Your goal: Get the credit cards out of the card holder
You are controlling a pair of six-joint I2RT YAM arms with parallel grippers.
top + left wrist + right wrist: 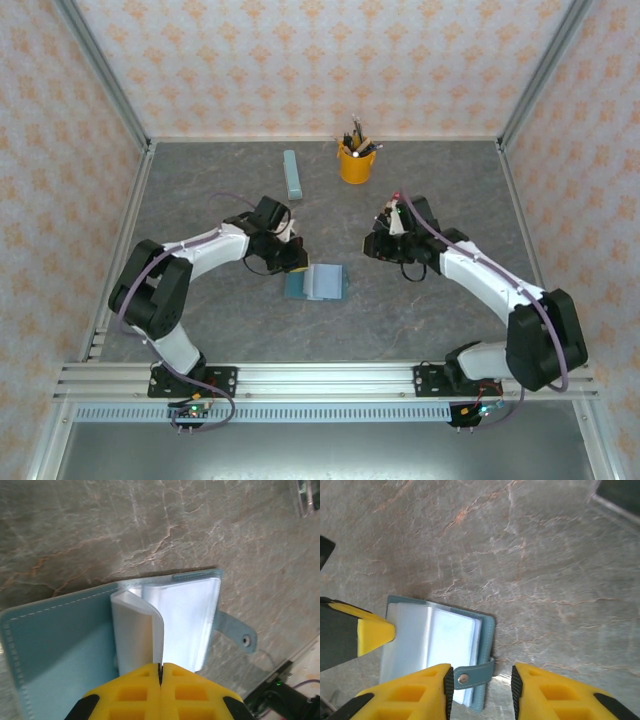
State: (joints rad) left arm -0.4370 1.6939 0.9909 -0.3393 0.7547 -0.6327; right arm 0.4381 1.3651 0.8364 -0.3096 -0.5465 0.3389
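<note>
Card holder [318,283] lies open with no credit cards out yet; left gripper [160,669] clenched, apparently pinching a clear sleeve [140,625]; right gripper [482,680] released, empty.

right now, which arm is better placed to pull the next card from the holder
Left, probably: the left gripper is shut on a clear sleeve of the open card holder. The right gripper hovers open over the strap.

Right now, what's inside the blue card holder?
The open card holder shows milky plastic sleeves; the left gripper pinches one, curled up. I can't make out cards: the cloudy sleeves hide anything tucked in them.
</note>
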